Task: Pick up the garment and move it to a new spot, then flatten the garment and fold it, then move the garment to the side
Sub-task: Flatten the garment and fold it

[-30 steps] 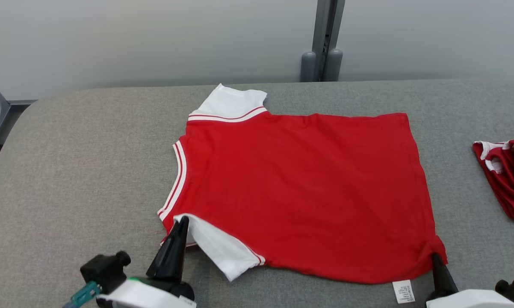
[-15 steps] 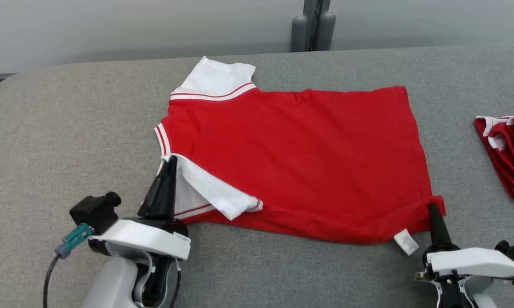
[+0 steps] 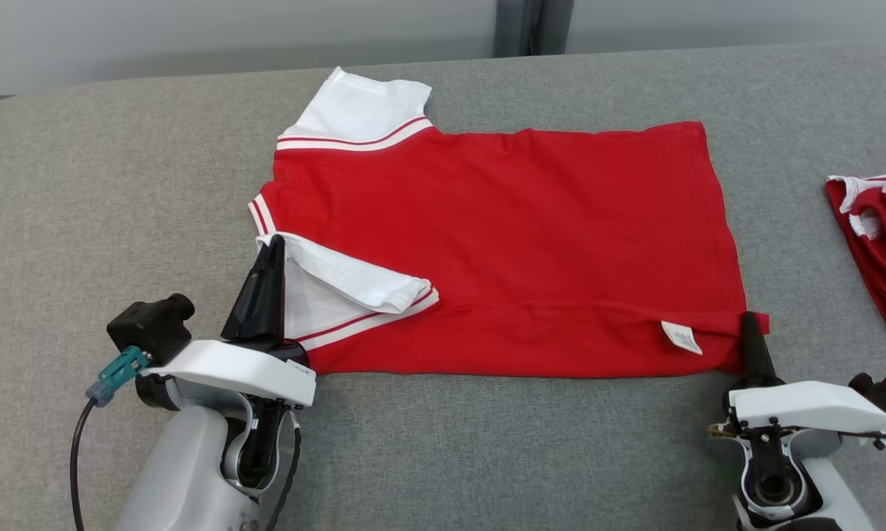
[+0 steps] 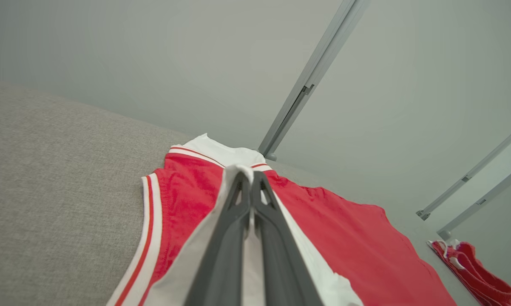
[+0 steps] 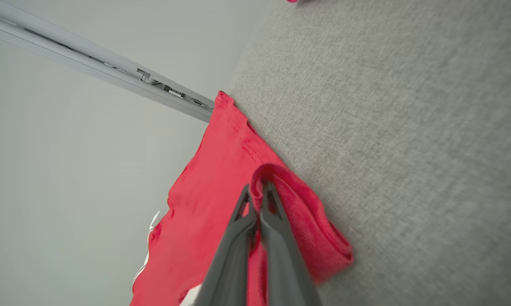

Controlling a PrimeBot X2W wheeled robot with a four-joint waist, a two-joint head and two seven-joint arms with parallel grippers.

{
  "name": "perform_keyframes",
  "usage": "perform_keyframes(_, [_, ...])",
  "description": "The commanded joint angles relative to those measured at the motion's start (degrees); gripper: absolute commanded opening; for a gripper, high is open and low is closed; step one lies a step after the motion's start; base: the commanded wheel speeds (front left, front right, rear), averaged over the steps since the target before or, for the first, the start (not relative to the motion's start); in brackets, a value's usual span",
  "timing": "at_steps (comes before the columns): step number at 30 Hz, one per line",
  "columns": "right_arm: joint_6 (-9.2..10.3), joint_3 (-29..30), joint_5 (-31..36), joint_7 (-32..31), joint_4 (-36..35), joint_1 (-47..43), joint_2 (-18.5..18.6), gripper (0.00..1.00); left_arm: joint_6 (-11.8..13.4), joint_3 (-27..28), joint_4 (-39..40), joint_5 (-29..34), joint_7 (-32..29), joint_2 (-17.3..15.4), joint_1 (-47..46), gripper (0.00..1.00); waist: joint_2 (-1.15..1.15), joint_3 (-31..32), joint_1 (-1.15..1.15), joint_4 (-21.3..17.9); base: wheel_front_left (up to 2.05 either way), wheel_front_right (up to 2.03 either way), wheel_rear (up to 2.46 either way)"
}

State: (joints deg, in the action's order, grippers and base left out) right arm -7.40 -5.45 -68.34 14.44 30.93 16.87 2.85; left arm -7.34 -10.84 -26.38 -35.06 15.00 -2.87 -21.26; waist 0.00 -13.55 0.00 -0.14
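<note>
Clearly, a light and limp thing is being handled here. The red shirt (image 3: 502, 221) is spread across the middle of the grey worktop (image 3: 119, 184), with its near edge turned over onto itself. The left jaws are clenched on the white sleeve (image 3: 354, 284) at the shirt's 8 o'clock. The right jaws are clenched on the red hem corner (image 5: 306, 221) at 4 o'clock, beside the white label (image 3: 680, 336). No stiffness can be expected of such cloth: it is likely to sag between the two grips and to drag on the rough worktop. It is best taken at hems and seams, where doubled cloth gives a firmer hold. Another red garment (image 3: 878, 243) is seen at 3 o'clock, well apart.
</note>
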Motion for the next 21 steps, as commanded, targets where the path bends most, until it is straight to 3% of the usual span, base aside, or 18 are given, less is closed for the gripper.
perform_keyframes(1, [-0.17,-0.3,0.1,0.2,1.4,1.5,0.1,0.0,-0.1,0.8,-0.7,1.0,0.2,-0.2,-1.4,0.0,0.0,-0.4,0.0,-0.2,0.0,0.0,0.0])
perform_keyframes(5, [-0.18,-0.7,1.1,0.4,2.5,3.1,0.1,0.04,-0.1,1.1,-1.4,1.3,0.2,-0.2,-2.0,0.0,0.0,-0.7,0.0,-0.4,0.0,0.0,0.0])
perform_keyframes(6, [-0.18,-0.7,1.1,0.4,2.7,3.5,0.1,0.15,-0.2,1.0,-1.7,1.3,0.2,-0.2,-2.1,0.0,0.0,-0.8,0.0,-0.4,0.0,0.0,0.0])
perform_keyframes(8, [-0.18,-1.3,1.7,0.5,3.0,4.2,0.0,0.6,-0.2,0.8,-2.3,1.3,0.2,-0.2,-2.5,0.0,0.0,-0.8,0.0,-0.3,0.0,0.0,0.0])
perform_keyframes(9, [-0.18,-1.4,2.2,0.6,3.0,4.4,0.1,0.93,-0.2,0.9,-2.5,1.2,0.2,-0.2,-2.8,0.09,0.0,-0.8,0.0,-0.3,0.0,0.0,0.0])
perform_keyframes(10, [-0.18,-1.4,2.6,0.6,3.1,4.6,0.1,1.0,-0.1,1.1,-2.7,1.2,0.2,-0.2,-3.1,0.28,0.0,-0.7,0.0,-0.2,0.0,0.0,0.0])
perform_keyframes(11, [-0.18,-1.2,2.9,0.7,3.1,4.7,0.1,1.0,0.2,1.4,-2.8,1.2,0.2,-0.2,-3.3,0.44,0.0,-0.7,0.0,-0.2,0.0,0.0,0.0])
perform_keyframes(12, [-0.18,-1.1,3.2,0.8,2.8,4.9,0.2,1.0,0.2,1.4,-2.9,1.1,0.2,-0.2,-3.3,0.78,0.0,-0.6,0.0,-0.2,0.0,0.0,0.0])
perform_keyframes(13, [-0.18,-1.0,3.8,0.7,2.4,5.0,0.3,1.0,0.2,1.3,-3.2,1.1,0.2,-0.2,-3.3,1.0,0.0,-0.5,0.0,-0.1,0.0,0.0,0.0])
perform_keyframes(21, [-0.15,2.4,11.1,0.8,-3.3,3.1,0.5,1.0,-0.1,-1.3,-3.0,0.6,0.2,-0.2,-4.1,1.0,0.0,0.2,0.0,0.0,0.0,0.0,0.0])
